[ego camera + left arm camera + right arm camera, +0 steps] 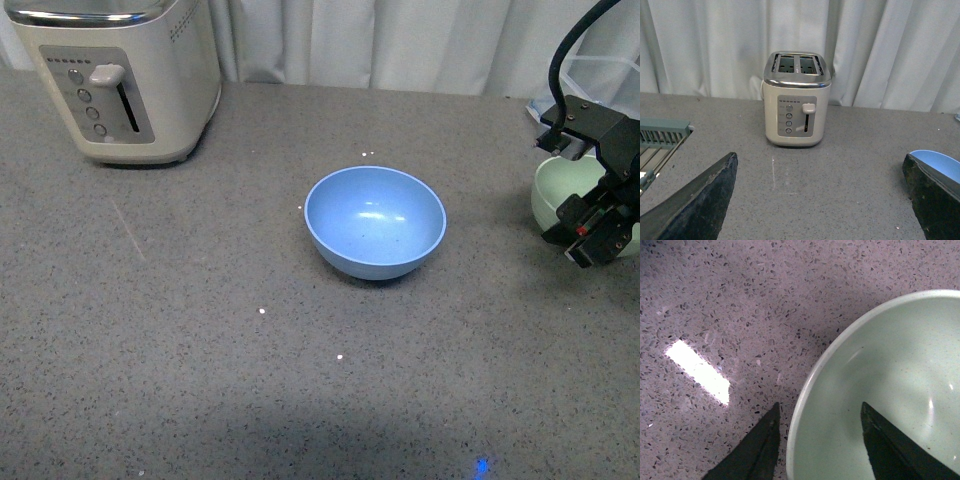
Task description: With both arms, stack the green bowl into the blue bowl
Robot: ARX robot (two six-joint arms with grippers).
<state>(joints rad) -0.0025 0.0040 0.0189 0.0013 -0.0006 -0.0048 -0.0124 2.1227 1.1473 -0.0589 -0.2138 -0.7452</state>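
Green bowl [553, 198] sits upright on the grey speckled desk [180, 340] at the far right of the front view, partly covered by the right arm. The right pincer [586, 236] is over its near rim with its jaws open. In the right wrist view one finger [754, 450] lies outside the rim and the other [890, 447] inside the bowl; neither clearly touches it.

The blue bowl [375, 222] stands upright and empty near the middle of the desk, well apart from the green one.

The left pincer [820, 156] shows only in its own wrist view, its jaws spread wide and holding nothing. Past one finger [932, 200] a bit of the blue bowl's rim shows.

A cream toaster [120, 75] stands at the back left before a pale curtain [400, 40].
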